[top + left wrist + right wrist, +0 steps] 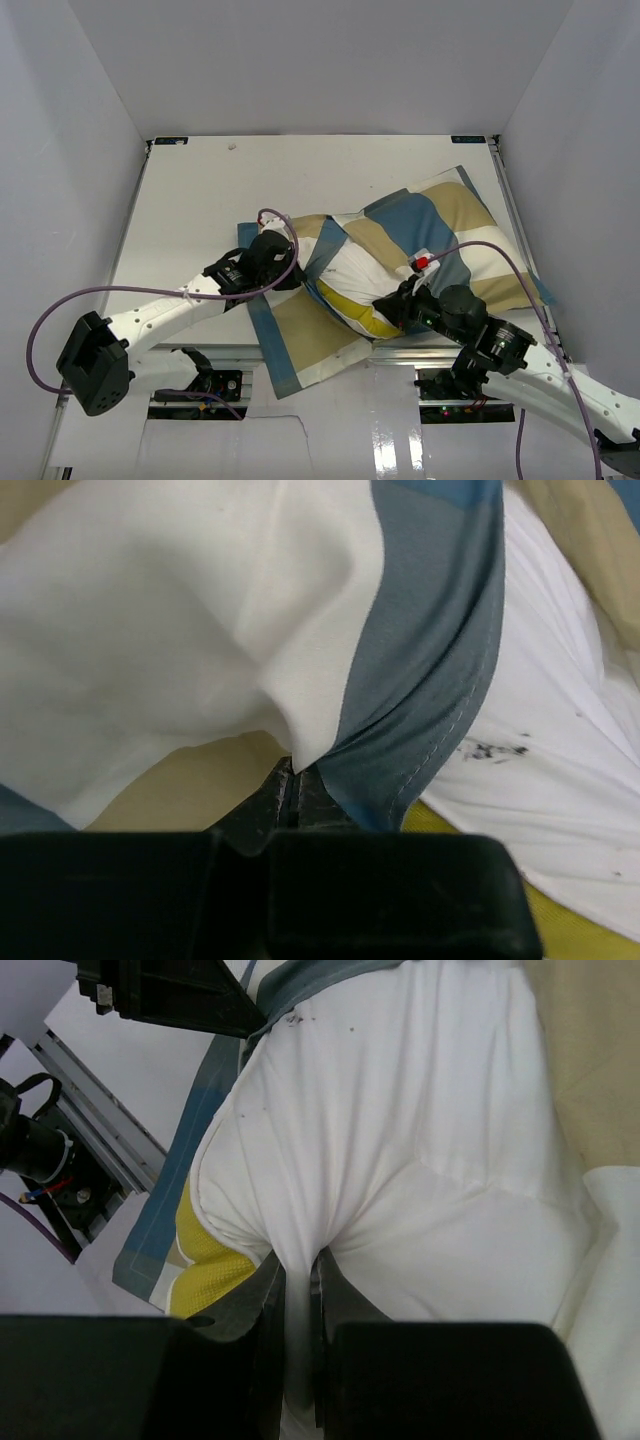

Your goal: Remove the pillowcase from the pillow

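Observation:
The checked pillowcase lies across the table's right half, its open end spread toward the near edge. The white pillow with a yellow edge sticks partly out of that opening. My left gripper is shut on a fold of the pillowcase at the opening's left side; its tips pinch cream and blue cloth. My right gripper is shut on a pinch of the pillow's white fabric between its fingertips, beside the yellow edge.
A flat flap of the pillowcase hangs over the table's near edge. White walls enclose the table at left, right and back. Purple cables loop from both arms. The aluminium frame rail runs along the near edge.

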Robot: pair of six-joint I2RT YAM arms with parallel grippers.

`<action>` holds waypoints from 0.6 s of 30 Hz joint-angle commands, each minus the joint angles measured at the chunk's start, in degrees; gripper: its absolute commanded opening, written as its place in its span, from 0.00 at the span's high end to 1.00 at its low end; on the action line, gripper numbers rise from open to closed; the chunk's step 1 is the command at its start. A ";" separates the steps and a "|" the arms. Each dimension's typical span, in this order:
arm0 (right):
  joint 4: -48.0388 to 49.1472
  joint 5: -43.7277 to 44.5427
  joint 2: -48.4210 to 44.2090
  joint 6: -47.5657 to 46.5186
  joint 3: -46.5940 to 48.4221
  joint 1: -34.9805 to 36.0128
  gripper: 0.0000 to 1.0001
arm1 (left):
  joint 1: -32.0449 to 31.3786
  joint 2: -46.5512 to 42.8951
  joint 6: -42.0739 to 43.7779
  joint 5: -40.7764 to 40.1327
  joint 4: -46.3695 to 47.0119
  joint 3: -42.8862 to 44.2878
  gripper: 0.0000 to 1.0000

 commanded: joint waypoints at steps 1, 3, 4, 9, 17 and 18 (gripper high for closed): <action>2.65 1.78 -5.39 -0.17 3.87 -0.04 0.92 | 0.86 -3.34 -1.99 -11.27 -4.61 3.53 1.00; 0.36 2.66 -7.67 -0.08 4.04 -0.04 0.92 | 2.36 -2.56 -2.43 -15.05 -7.24 6.60 1.00; -0.34 3.09 -8.29 0.01 4.30 -0.04 0.92 | 4.63 -2.03 -2.34 -14.89 -8.12 7.48 1.00; -5.70 5.73 -12.33 0.10 6.59 -0.04 0.92 | 13.32 0.08 -1.47 -15.41 -9.19 12.32 1.00; -12.45 10.39 -16.99 0.19 11.68 -0.04 0.92 | 23.45 5.62 -0.41 -10.41 -8.30 18.55 1.00; -13.52 10.65 -17.78 0.19 12.30 -0.04 0.92 | 23.98 7.10 -0.06 -9.88 -8.39 19.26 1.00</action>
